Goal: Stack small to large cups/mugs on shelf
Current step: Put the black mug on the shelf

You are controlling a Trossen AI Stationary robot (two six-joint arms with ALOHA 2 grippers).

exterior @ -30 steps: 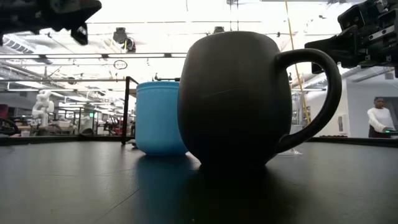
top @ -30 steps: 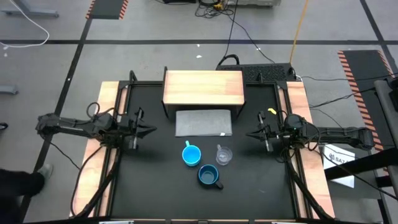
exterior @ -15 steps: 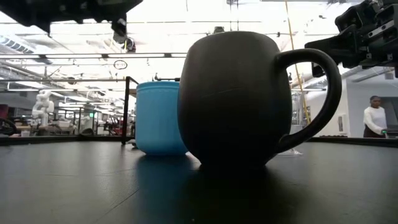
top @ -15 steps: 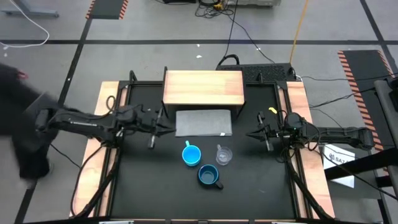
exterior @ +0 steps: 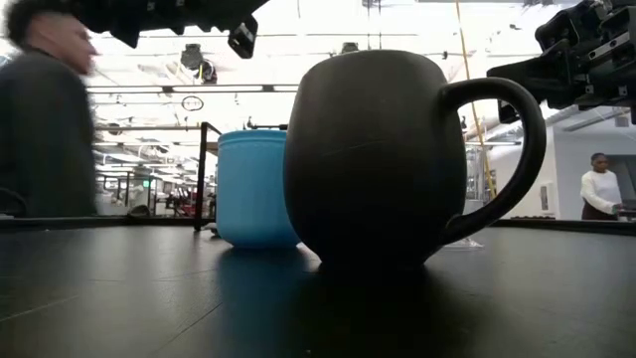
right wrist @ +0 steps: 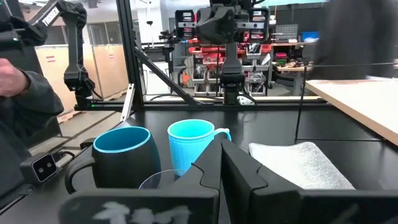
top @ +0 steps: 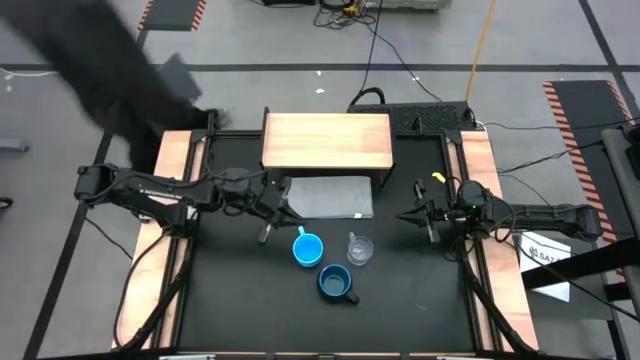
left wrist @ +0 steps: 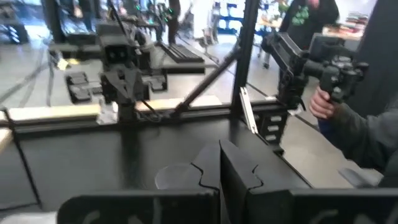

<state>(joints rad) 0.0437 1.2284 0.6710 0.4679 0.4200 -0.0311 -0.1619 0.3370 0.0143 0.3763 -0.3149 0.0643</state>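
Mugs sit grouped on the black worktop (top: 220, 290), in front of the grey mat (top: 327, 196) and the wooden shelf (top: 326, 140): the light-blue mug (top: 307, 249), the clear cup (top: 360, 249) just beside it, and the navy mug (top: 335, 284) nearest the front edge. Left hand (top: 277, 203) hovers at the mat's left corner, fingers pressed together, holding nothing. Right hand (top: 408, 216) waits at the right side, likewise closed and empty. A blurred person (top: 110, 70) passes behind the left corner.
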